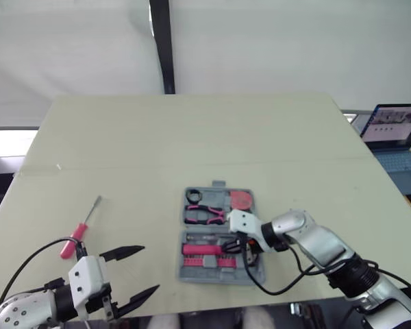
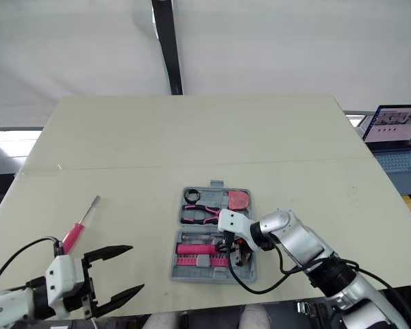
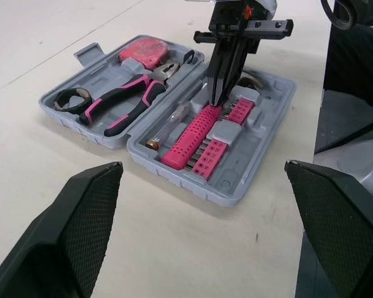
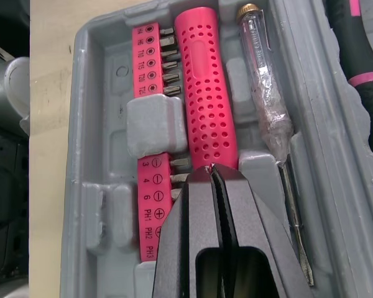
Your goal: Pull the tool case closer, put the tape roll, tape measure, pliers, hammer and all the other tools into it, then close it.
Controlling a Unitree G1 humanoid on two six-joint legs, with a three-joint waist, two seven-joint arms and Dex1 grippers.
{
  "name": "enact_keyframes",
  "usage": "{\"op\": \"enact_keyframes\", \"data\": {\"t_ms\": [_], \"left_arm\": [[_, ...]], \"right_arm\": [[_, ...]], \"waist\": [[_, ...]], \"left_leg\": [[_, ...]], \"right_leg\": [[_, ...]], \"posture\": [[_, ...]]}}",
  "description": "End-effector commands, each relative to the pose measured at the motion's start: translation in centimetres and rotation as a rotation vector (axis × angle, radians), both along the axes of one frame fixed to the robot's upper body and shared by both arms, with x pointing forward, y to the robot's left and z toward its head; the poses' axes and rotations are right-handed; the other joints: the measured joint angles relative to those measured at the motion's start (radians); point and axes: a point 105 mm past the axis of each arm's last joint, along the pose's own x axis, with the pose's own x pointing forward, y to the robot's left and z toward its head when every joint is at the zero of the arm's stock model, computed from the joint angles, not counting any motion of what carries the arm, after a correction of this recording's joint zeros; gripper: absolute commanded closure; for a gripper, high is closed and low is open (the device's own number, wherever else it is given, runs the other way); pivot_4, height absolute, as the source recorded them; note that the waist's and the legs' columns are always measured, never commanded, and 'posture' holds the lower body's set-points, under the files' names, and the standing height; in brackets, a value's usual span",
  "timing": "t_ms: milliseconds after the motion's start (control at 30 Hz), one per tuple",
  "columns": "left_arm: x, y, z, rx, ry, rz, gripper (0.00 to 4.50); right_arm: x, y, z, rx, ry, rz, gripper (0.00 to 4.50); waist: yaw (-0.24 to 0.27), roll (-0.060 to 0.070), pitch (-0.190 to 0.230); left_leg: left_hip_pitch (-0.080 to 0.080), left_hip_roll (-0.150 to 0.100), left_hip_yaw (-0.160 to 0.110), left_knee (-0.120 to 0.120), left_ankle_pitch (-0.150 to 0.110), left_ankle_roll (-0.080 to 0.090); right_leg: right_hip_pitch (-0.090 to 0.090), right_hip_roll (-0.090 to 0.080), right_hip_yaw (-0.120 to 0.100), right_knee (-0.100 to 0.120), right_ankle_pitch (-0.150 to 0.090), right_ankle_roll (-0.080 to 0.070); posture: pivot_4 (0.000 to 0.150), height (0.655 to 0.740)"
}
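Your left hand (image 1: 149,269) is hanging open. Your right hand (image 4: 212,171), pinched empty, is touching the pink handle (image 4: 208,87) in the tool case (image 1: 186,275); it is pointing down at a slant. The screwdriver (image 1: 79,233) is lying at the case's 9 o'clock.

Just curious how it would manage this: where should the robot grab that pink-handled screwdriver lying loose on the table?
By its pink handle, from straight above with the open left hand, closing across its width. The screwdriver lies flat on the table, and the handle is far thicker than the thin metal shaft.
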Motion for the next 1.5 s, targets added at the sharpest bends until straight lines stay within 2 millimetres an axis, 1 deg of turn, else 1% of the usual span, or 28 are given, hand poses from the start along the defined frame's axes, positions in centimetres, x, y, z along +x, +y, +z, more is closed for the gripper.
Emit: {"op": "enact_keyframes", "data": {"t_ms": [33, 67, 133, 167, 233, 300, 333, 400, 433, 467, 500, 533, 633, 667, 733, 867, 1033, 1100, 1300, 1367, 1433, 1500], "left_arm": [[0.6, 0.1, 0.2, -0.051, 0.001, 0.051, 0.00], [0.7, 0.1, 0.1, -0.061, 0.014, 0.068, 0.00], [0.6, 0.3, -0.2, -0.058, 0.042, 0.089, 0.00], [0.6, 0.5, -0.4, -0.054, 0.048, 0.106, 0.00], [0.6, 0.8, -0.5, -0.052, 0.054, 0.140, 0.00], [0.8, 1.4, -0.8, -0.036, 0.044, 0.200, 0.00], [0.9, 1.8, -1.0, -0.042, 0.054, 0.233, 0.00], [0.8, 2.2, -1.4, -0.033, 0.067, 0.265, 0.00], [0.7, 2.3, -1.6, -0.030, 0.069, 0.268, 0.00], [0.6, 2.3, -1.7, -0.035, 0.068, 0.265, 0.00], [0.5, 2.4, -1.8, -0.039, 0.068, 0.265, 0.00], [0.4, 2.4, -1.9, -0.044, 0.068, 0.266, 0.00], [-0.3, 2.7, -2.6, -0.039, 0.083, 0.266, 0.00], [-0.5, 2.8, -2.7, -0.036, 0.091, 0.268, 0.00], [-0.7, 3.0, -2.8, -0.031, 0.092, 0.273, 0.00], [-1.4, 3.4, -2.4, -0.003, 0.062, 0.302, 0.00], [-1.9, 3.5, -2.1, 0.000, 0.060, 0.311, 0.00], [-1.9, 3.5, -1.8, 0.000, 0.057, 0.312, 0.00], [-1.2, 3.2, -1.4, 0.017, 0.047, 0.298, 0.00], [-1.3, 3.2, -1.5, 0.034, 0.058, 0.288, 0.00], [-1.3, 3.4, -1.7, 0.014, 0.092, 0.313, 0.00], [-1.3, 3.5, -1.7, -0.002, 0.108, 0.329, 0.00]], "right_arm": [[-0.2, -1.0, 0.6, 0.029, 0.044, -0.102, 4.40], [0.1, -1.1, 2.1, 0.075, 0.027, -0.128, 4.40], [0.3, -1.9, 4.6, 0.124, -0.032, -0.153, 4.40], [0.5, -2.6, 5.4, 0.125, -0.073, -0.179, 4.40], [0.5, -4.2, 6.4, 0.112, -0.104, -0.224, 4.40], [-0.1, -6.0, 6.8, 0.094, -0.094, -0.259, 4.40], [-0.5, -7.0, 7.0, 0.091, -0.082, -0.289, 4.17], [-1.1, -8.8, 7.3, 0.097, -0.055, -0.348, 3.57], [-1.3, -9.5, 7.4, 0.092, -0.058, -0.367, 3.16], [-1.5, -10.2, 7.3, 0.084, -0.068, -0.381, 2.60], [-1.7, -10.9, 7.3, 0.075, -0.079, -0.396, 2.22], [-1.7, -11.6, 7.2, 0.072, -0.100, -0.413, 1.67], [-2.4, -13.5, 6.9, 0.067, -0.124, -0.434, 0.28], [-2.8, -14.0, 6.7, 0.062, -0.111, -0.441, 0.07], [-3.7, -15.1, 6.0, 0.023, -0.079, -0.434, 0.07], [-4.8, -17.4, 5.2, -0.002, -0.045, -0.505, 0.07], [-5.6, -18.3, 5.4, 0.035, -0.041, -0.542, 0.07], [-5.9, -18.5, 5.2, 0.024, -0.043, -0.546, 0.07], [-5.8, -18.3, 5.1, 0.040, -0.038, -0.558, 0.07], [-5.9, -17.2, 6.4, 0.120, -0.087, -0.498, 0.07], [-6.1, -16.0, 9.2, 0.280, -0.169, -0.421, 0.07], [-6.3, -15.6, 10.4, 0.353, -0.193, -0.398, 0.07]], "waist": [[0.003, 0.001, 0.002], [0.004, 0.002, 0.004], [0.005, 0.010, 0.017], [0.006, 0.014, 0.021], [0.007, 0.016, 0.025], [0.009, 0.016, 0.026], [0.011, 0.015, 0.027], [0.017, 0.013, 0.028], [0.019, 0.012, 0.029], [0.021, 0.012, 0.029], [0.022, 0.011, 0.030], [0.023, 0.011, 0.030], [0.024, 0.011, 0.030], [0.024, 0.011, 0.030], [0.025, 0.011, 0.030], [0.025, 0.009, 0.031], [0.025, 0.009, 0.032], [0.025, 0.008, 0.032], [0.026, 0.008, 0.032], [0.025, 0.008, 0.032], [0.026, 0.009, 0.033], [0.026, 0.011, 0.035]], "left_leg": [[0.000, 0.000, 0.000, 0.000, 0.000, 0.000], [-0.001, 0.000, 0.000, 0.001, 0.000, 0.001], [-0.002, -0.001, 0.001, 0.001, -0.001, 0.001], [-0.004, -0.001, 0.001, 0.002, -0.001, 0.001], [-0.009, 0.000, 0.003, 0.002, -0.001, 0.001], [-0.012, 0.000, 0.003, 0.002, -0.001, 0.001], [-0.012, 0.000, 0.003, 0.002, -0.001, 0.001], [-0.013, 0.000, 0.004, 0.002, -0.001, 0.001], [-0.013, 0.000, 0.004, 0.002, -0.001, 0.001], [-0.013, 0.000, 0.005, 0.002, -0.001, 0.001], [-0.013, 0.000, 0.006, 0.003, -0.001, 0.001], [-0.013, 0.000, 0.006, 0.003, -0.001, 0.001], [-0.012, 0.000, 0.007, 0.003, -0.001, 0.001], [-0.012, 0.000, 0.007, 0.003, -0.001, 0.001], [-0.012, 0.000, 0.007, 0.003, -0.001, 0.001], [-0.012, 0.000, 0.007, 0.003, -0.001, 0.001], [-0.011, 0.000, 0.007, 0.003, -0.001, 0.001], [-0.011, 0.000, 0.007, 0.003, -0.001, 0.001], [-0.011, 0.000, 0.007, 0.003, -0.001, 0.001], [-0.011, 0.000, 0.007, 0.003, -0.001, 0.001], [-0.011, 0.001, 0.007, 0.003, -0.001, 0.001], [-0.011, 0.001, 0.007, 0.003, -0.001, 0.001]], "right_leg": [[0.000, 0.000, 0.000, 0.000, 0.000, 0.000], [0.000, 0.000, 0.000, 0.000, 0.000, 0.000], [-0.001, -0.001, 0.001, -0.001, 0.000, 0.000], [-0.002, -0.001, 0.001, -0.001, 0.000, 0.000], [-0.009, -0.001, 0.001, 0.001, 0.000, 0.000], [-0.013, 0.000, 0.001, 0.001, 0.000, 0.000], [-0.013, 0.000, 0.000, 0.001, 0.000, 0.000], [-0.013, 0.000, 0.000, 0.001, 0.000, 0.000], [-0.013, 0.000, 0.000, 0.000, 0.000, 0.001], [-0.014, -0.001, 0.001, 0.000, 0.000, 0.001], [-0.014, -0.001, 0.001, 0.000, 0.000, 0.001], [-0.014, -0.001, 0.001, 0.000, 0.001, 0.001], [-0.013, -0.001, 0.002, 0.000, 0.001, 0.001], [-0.013, -0.001, 0.002, 0.000, 0.001, 0.001], [-0.013, -0.001, 0.002, 0.000, 0.001, 0.001], [-0.013, -0.001, 0.002, 0.000, 0.001, 0.001], [-0.013, -0.001, 0.002, 0.000, 0.001, 0.001], [-0.012, -0.001, 0.002, 0.000, 0.001, 0.001], [-0.012, -0.001, 0.002, 0.000, 0.001, 0.001], [-0.012, -0.001, 0.002, 0.000, 0.001, 0.001], [-0.012, 0.000, 0.002, 0.000, 0.001, 0.001], [-0.012, 0.000, 0.002, -0.001, 0.001, 0.001]], "posture": [[0.150, 0.7400], [0.150, 0.7400], [0.150, 0.7400], [0.150, 0.7400], [0.150, 0.7400], [0.150, 0.7400], [0.150, 0.7400], [0.150, 0.7400], [0.150, 0.7400], [0.150, 0.7400], [0.150, 0.7400], [0.150, 0.7400], [0.150, 0.7400], [0.150, 0.7400], [0.150, 0.7400], [0.150, 0.7400], [0.150, 0.7400], [0.150, 0.7400], [0.150, 0.7400], [0.150, 0.7400], [0.150, 0.7400], [0.150, 0.7400]]}}
